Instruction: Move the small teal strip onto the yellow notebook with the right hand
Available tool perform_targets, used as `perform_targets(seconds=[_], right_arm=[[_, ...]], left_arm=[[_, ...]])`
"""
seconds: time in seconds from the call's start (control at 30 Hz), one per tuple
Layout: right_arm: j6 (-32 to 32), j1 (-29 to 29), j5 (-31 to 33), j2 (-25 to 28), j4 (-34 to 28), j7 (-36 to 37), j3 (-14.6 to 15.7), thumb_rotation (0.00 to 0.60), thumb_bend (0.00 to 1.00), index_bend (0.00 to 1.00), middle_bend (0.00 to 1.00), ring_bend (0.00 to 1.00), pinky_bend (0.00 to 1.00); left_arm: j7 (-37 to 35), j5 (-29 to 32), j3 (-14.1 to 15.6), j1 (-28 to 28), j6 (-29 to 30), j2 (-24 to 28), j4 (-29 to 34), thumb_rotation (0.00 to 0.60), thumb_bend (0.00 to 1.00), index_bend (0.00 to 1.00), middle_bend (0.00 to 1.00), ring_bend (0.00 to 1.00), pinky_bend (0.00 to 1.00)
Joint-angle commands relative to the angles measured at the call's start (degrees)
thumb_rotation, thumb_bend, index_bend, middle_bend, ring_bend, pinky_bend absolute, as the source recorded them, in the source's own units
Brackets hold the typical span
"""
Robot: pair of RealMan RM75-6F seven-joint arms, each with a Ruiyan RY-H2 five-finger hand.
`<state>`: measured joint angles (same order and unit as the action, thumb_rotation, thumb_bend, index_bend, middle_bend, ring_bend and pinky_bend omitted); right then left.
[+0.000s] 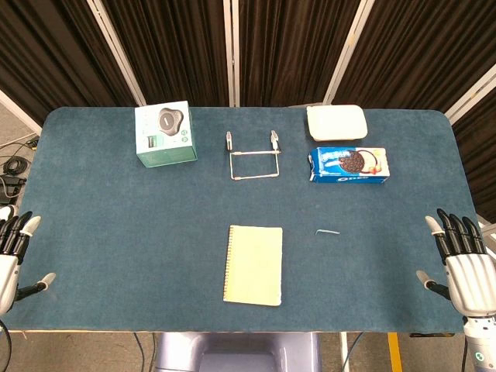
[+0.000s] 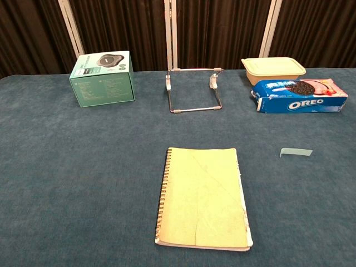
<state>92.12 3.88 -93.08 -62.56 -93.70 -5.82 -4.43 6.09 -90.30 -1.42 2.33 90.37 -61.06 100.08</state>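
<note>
The small teal strip (image 1: pixel 327 231) (image 2: pixel 296 152) stands on its long edge on the blue table, a short way right of the yellow notebook (image 1: pixel 254 265) (image 2: pixel 202 196). The spiral-bound notebook sits closed near the table's front middle. My right hand (image 1: pixel 463 265) hovers at the table's right front edge, fingers spread and holding nothing, well to the right of the strip. At the left front edge my left hand (image 1: pixel 14 256) is likewise spread and empty. Neither hand shows in the chest view.
An Oreo box (image 1: pixel 349 164) (image 2: pixel 300 95) and a cream lidded container (image 1: pixel 336 122) (image 2: pixel 272 69) stand at the back right. A wire stand (image 1: pixel 253 159) (image 2: pixel 193 92) is at back centre, a teal box (image 1: pixel 165 133) (image 2: pixel 103 78) at back left.
</note>
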Motion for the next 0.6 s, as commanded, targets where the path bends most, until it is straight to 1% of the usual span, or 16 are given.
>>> perform_targets(seconds=[0.03, 0.23, 0.4, 0.47, 0.6], right_arm=[[-0.3, 0.0, 0.1, -0.1, -0.1, 0.3, 0.1, 0.600, 0.00, 0.04, 0.00, 0.00, 0.00], [-2.7, 0.6, 1.8, -0.4, 0.1, 1.2, 0.2, 0.600, 0.00, 0.04, 0.00, 0.00, 0.00], [-9.2, 3.5, 5.8, -1.2, 1.3, 1.6, -0.8, 0.600, 0.00, 0.05, 0.00, 0.00, 0.00], [-12.5, 5.6, 8.7, -2.6, 2.7, 1.2, -2.3, 0.600, 0.00, 0.09, 0.00, 0.00, 0.00], [-21.3, 11.1, 14.8, -6.1, 6.1, 1.8, -5.5, 0.600, 0.01, 0.24, 0.00, 0.00, 0.00]], left_arm=[[-0.2, 0.0, -0.1, 0.0, 0.0, 0.1, 0.0, 0.600, 0.00, 0.00, 0.00, 0.00, 0.00], [-0.7, 0.3, -0.3, 0.2, -0.3, 0.2, -0.2, 0.600, 0.00, 0.00, 0.00, 0.00, 0.00], [-0.1, 1.0, -0.6, 1.1, -1.9, -0.4, -1.0, 0.600, 0.00, 0.00, 0.00, 0.00, 0.00], [-0.2, 1.7, -1.0, 1.5, -2.6, -0.8, -1.3, 0.600, 0.00, 0.00, 0.00, 0.00, 0.00], [0.4, 3.2, -1.7, 2.2, -3.6, -1.9, -2.5, 0.600, 0.00, 0.00, 0.00, 0.00, 0.00]])
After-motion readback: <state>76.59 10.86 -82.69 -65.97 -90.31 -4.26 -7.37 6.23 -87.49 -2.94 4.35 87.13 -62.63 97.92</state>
